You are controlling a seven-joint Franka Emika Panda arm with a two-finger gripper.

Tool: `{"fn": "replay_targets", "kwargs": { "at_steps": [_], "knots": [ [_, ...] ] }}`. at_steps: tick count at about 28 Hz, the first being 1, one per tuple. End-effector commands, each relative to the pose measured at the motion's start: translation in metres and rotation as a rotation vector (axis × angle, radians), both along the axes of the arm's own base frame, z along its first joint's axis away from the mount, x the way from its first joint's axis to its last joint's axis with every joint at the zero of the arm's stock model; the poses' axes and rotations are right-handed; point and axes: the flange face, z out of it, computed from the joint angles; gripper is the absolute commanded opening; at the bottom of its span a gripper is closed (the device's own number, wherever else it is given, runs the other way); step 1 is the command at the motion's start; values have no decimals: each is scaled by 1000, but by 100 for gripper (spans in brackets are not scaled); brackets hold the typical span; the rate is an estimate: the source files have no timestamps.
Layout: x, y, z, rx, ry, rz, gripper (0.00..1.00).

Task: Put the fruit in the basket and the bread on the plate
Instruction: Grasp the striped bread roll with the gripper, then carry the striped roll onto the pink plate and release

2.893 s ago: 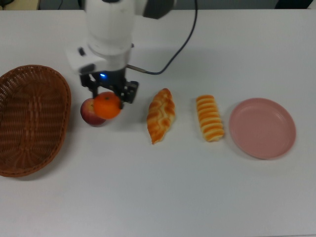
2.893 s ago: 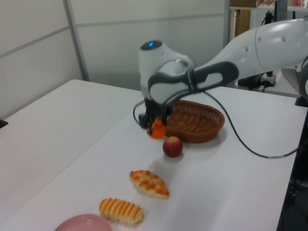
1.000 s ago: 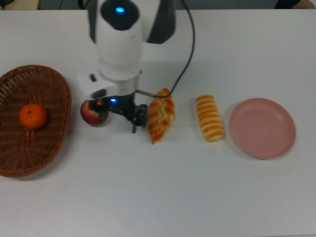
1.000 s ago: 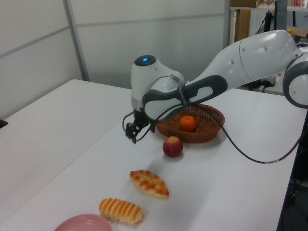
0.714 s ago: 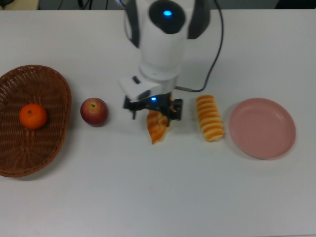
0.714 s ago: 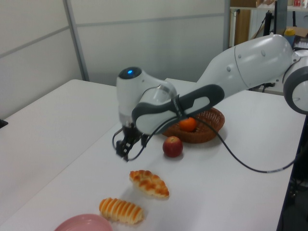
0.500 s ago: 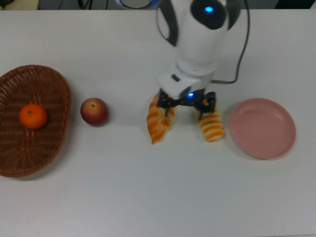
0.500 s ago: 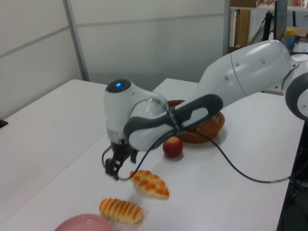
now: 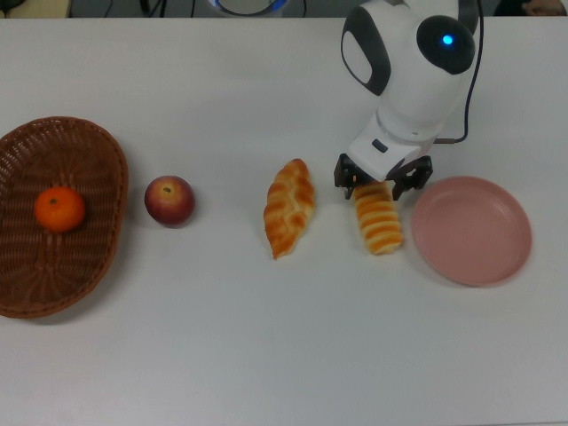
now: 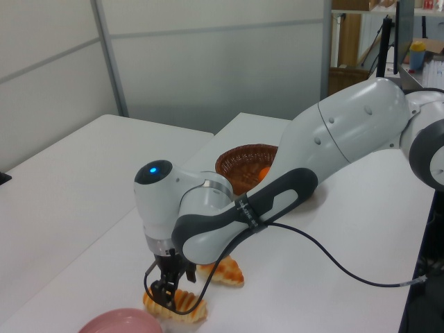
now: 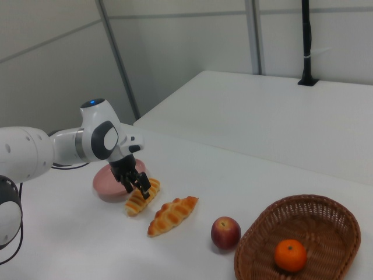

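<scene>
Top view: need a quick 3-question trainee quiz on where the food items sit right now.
1. True or false: the mandarin lies in the basket.
2. Which item does the pincer straddle? A) apple B) braided loaf C) ridged roll
3. Fill in: the pink plate holds ___ loaves.

Key: 1 true. 2 C, the ridged roll; the apple and braided loaf lie apart from it. 3 no.

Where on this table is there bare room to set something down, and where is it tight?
Bare: the wide front strip in the top view, below the basket and plate, and the gap between apple and braided loaf. Crowded: around the striped roll, with the gripper above it and the plate alongside.
</scene>
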Motion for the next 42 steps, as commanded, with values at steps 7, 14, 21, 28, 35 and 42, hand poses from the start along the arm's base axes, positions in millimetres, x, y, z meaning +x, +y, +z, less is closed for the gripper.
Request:
{"fn": "replay_targets", "kwargs": {
  "at_steps": [7, 14, 21, 28, 35, 42],
  "knots": [
    [-4, -4, -20, -20, 39, -1, 39],
    [-3, -5, -13, -17, 30, -9, 0],
    [0, -10, 10, -14, 19, -27, 0],
    [6, -7, 47, 6, -23, -36, 0],
    [-6, 34, 60, 17, -59, -29, 0],
    [-23, 86, 60, 31, -86, 39, 0]
  ]
}}
